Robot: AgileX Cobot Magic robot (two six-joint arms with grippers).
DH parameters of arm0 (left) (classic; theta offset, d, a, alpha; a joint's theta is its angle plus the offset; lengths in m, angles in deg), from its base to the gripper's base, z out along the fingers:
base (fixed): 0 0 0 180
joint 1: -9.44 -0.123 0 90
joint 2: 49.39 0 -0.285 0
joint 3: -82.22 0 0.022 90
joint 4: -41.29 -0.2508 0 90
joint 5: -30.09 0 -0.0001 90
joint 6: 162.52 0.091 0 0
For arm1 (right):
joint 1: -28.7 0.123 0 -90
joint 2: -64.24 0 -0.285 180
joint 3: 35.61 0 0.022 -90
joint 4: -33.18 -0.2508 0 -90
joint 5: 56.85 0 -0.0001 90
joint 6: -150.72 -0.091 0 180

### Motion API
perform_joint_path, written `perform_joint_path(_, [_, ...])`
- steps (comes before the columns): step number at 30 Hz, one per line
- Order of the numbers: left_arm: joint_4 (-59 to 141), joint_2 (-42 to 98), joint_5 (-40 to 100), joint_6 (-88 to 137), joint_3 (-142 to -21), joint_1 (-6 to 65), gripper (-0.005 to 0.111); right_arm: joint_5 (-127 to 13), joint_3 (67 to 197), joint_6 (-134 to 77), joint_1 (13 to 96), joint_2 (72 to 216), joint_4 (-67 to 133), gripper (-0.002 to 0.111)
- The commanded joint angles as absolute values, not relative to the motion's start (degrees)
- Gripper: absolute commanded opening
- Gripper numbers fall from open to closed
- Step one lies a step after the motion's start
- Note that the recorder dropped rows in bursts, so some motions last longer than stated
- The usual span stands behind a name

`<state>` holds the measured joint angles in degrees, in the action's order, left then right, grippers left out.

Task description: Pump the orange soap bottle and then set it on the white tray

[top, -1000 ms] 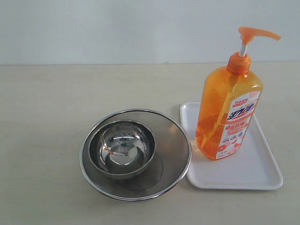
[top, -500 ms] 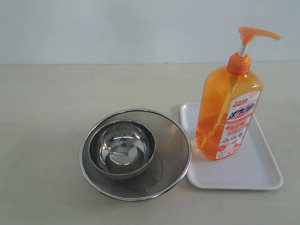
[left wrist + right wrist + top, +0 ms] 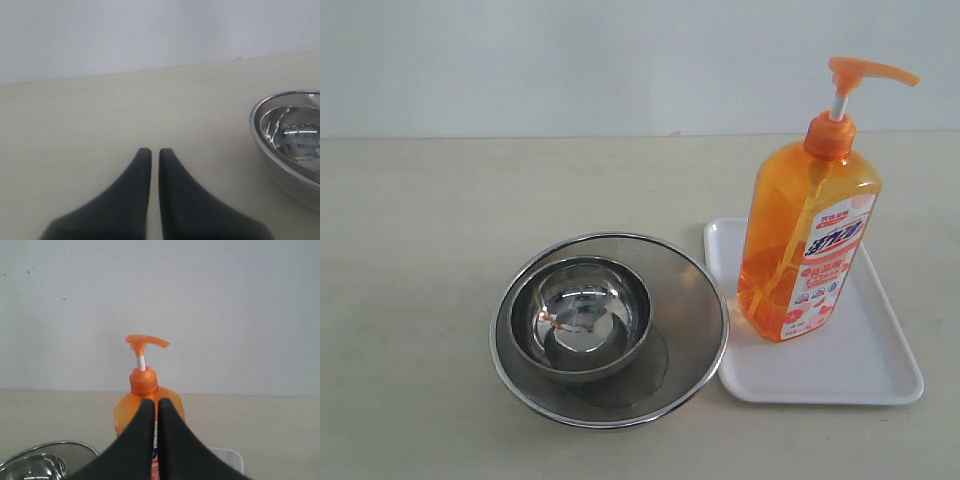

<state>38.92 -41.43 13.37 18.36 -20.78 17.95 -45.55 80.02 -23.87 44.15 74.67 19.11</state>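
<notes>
Pale desk below a white wall carries the orange soap bottle, upright on the white tray, just beside a steel strainer with a bowl inside. The left fingers and the right fingers are each pressed together, holding nothing, both clear of the bottle

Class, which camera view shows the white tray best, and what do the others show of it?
The exterior view: the white tray lies whole, the orange soap bottle standing on it. The right wrist view catches only one corner; the left wrist view shows none of it.
</notes>
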Motion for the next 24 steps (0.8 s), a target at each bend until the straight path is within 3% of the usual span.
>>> perform_joint_path(1, [39.36,-41.60,13.27,18.61,-20.57,17.76,0.005,-47.66,79.89,-26.20,43.86,74.48,16.64,0.000])
perform_joint_path(11, [39.36,-41.60,13.27,18.61,-20.57,17.76,0.005,-59.66,81.90,-29.28,43.86,75.08,12.91,0.000])
perform_joint_path(20, [39.36,-41.60,13.27,18.61,-20.57,17.76,0.005,-47.05,97.83,-22.79,44.18,88.23,12.43,0.000])
perform_joint_path(24, [39.36,-41.60,13.27,18.61,-20.57,17.76,0.005,-48.02,97.91,-22.60,44.18,95.23,12.43,0.001])
